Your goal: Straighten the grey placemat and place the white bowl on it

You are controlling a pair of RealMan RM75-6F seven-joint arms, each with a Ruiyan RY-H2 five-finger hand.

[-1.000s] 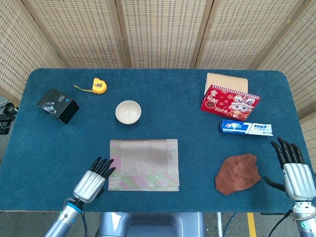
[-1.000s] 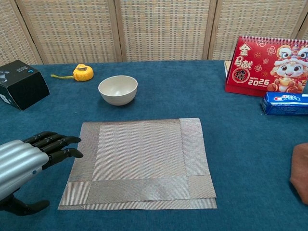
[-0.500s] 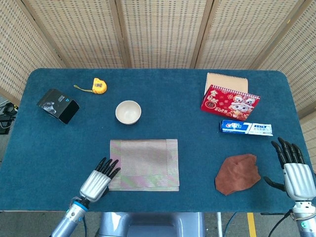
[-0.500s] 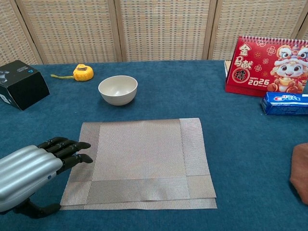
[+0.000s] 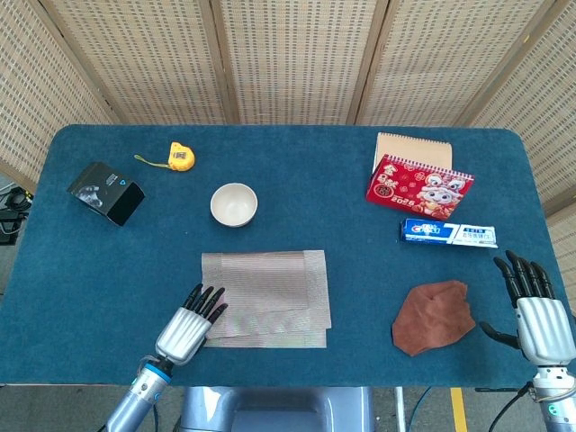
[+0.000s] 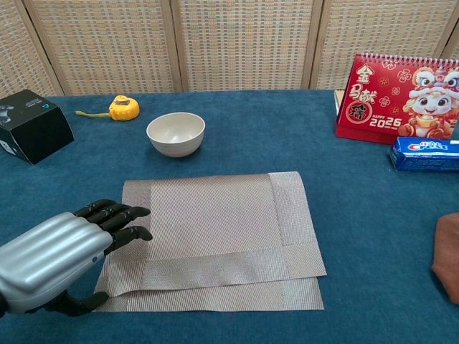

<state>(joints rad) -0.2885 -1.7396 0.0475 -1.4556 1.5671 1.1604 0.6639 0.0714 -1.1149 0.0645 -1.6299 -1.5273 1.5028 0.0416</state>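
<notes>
Table [image 5: 297, 193] covered in dark blue felt, seen from above and from my chest. Near the front edge lies the grey woven placemat [image 5: 266, 286] [image 6: 211, 236], folded over on itself, its upper layer skewed so that a strip of the lower layer shows along the front. My left hand [image 5: 191, 324] [image 6: 64, 251] rests on the mat's left front corner, palm down, the dark fingers [image 6: 122, 222] stretched forward and slightly apart on the weave, the thumb tucked low beside the mat's edge. It grips nothing.

The round white ceramic bowl [image 5: 234, 203] [image 6: 176, 133] stands upright on the felt beyond the mat, near its far left corner but not touching it. The bowl is empty.

My right hand [image 5: 533, 310] hovers at the table's front right edge, fingers straight and spread, holding nothing, beside a crumpled brown cloth [image 5: 434, 317].

Further back on the left are a yellow tape measure [image 5: 181, 157] and a black box [image 5: 106, 193]. On the right, a red desk calendar [image 5: 418, 186] stands against a tan spiral notebook [image 5: 412, 148], with a blue and white toothpaste carton [image 5: 448, 233] lying just in front.
</notes>
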